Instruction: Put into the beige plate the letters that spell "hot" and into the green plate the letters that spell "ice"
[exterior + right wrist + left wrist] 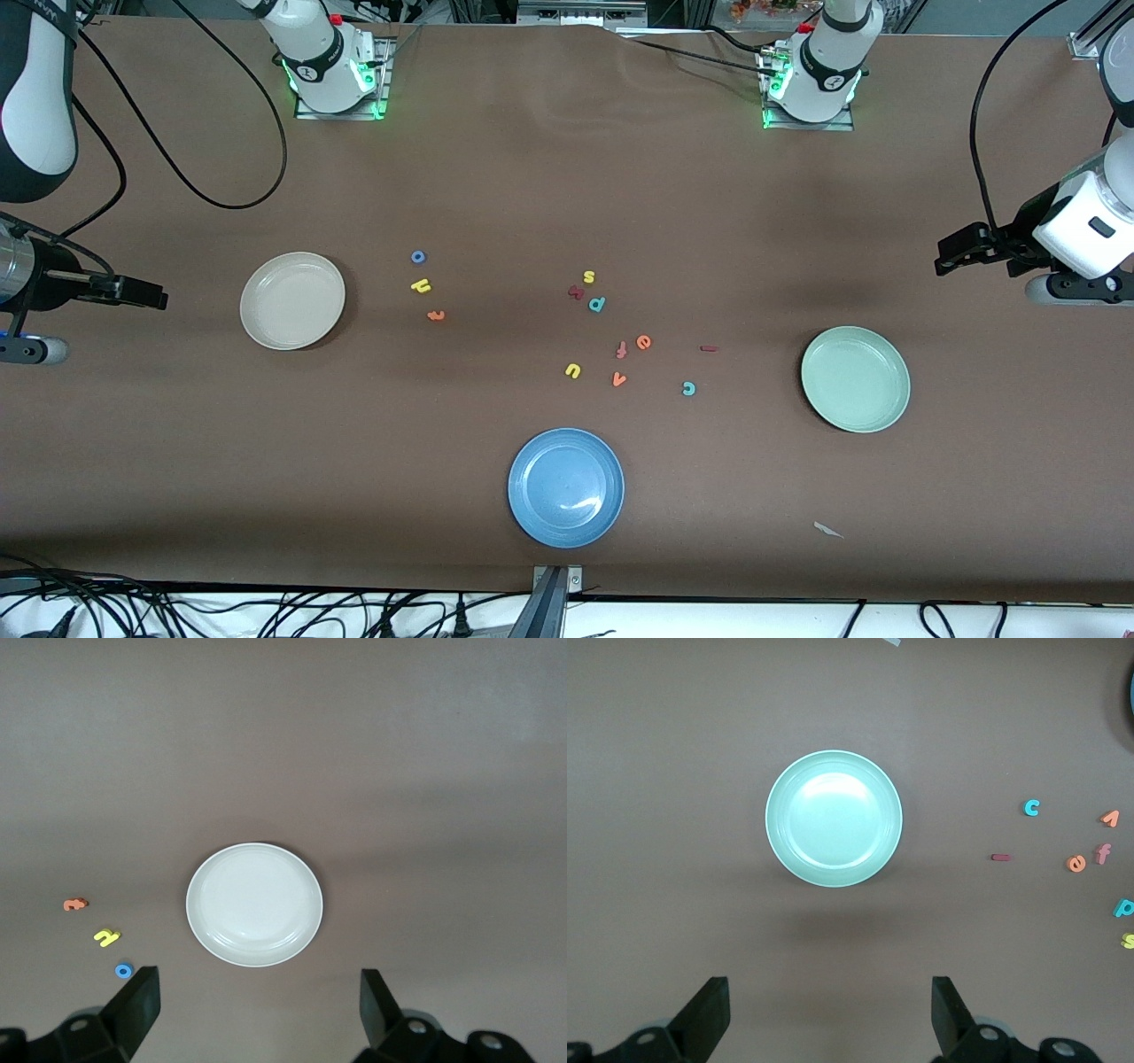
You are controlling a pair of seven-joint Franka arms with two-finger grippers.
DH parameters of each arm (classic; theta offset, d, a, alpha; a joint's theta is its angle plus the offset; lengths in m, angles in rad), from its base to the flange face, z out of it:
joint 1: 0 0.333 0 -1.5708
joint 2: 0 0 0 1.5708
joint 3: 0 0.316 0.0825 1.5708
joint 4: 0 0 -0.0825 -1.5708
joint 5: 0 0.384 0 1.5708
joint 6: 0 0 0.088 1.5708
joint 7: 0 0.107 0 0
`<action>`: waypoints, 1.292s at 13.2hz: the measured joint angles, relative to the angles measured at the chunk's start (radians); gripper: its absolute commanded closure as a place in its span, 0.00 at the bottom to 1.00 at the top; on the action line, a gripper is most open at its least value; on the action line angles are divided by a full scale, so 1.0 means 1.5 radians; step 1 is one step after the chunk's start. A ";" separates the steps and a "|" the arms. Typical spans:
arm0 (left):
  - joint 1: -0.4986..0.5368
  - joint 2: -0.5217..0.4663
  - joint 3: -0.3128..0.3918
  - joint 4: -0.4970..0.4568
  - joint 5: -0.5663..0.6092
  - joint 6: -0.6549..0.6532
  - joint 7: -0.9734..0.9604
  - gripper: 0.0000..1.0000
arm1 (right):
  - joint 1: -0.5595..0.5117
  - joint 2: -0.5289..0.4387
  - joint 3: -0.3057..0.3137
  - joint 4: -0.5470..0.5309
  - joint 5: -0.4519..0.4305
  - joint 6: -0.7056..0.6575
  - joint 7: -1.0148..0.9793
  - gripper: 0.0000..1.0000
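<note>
beige plate (254,904) under open right claw (257,1005), seemingly

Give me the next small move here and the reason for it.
Probably bring the right gripper over the blue o and lower it to pick. All three plates are bare, both grippers are open and hold nothing, and the o, yellow h and orange t lie beside the beige plate at the right arm's end. The left gripper waits over the table by the green plate.
</note>
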 measured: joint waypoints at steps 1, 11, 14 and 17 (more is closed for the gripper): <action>0.000 0.000 0.000 0.000 0.000 0.000 0.000 0.00 | 0.000 0.000 0.000 0.000 0.000 0.000 0.000 0.00; 0.000 -0.001 0.000 0.000 0.000 0.000 0.000 0.00 | 0.000 0.000 0.002 0.000 0.000 -0.007 0.000 0.00; 0.000 -0.001 0.000 0.000 0.000 0.000 0.000 0.00 | 0.000 0.000 0.002 0.000 0.000 -0.013 0.000 0.00; 0.001 -0.001 0.000 0.001 0.000 0.000 0.000 0.00 | 0.000 0.000 0.002 0.000 0.000 -0.015 0.000 0.00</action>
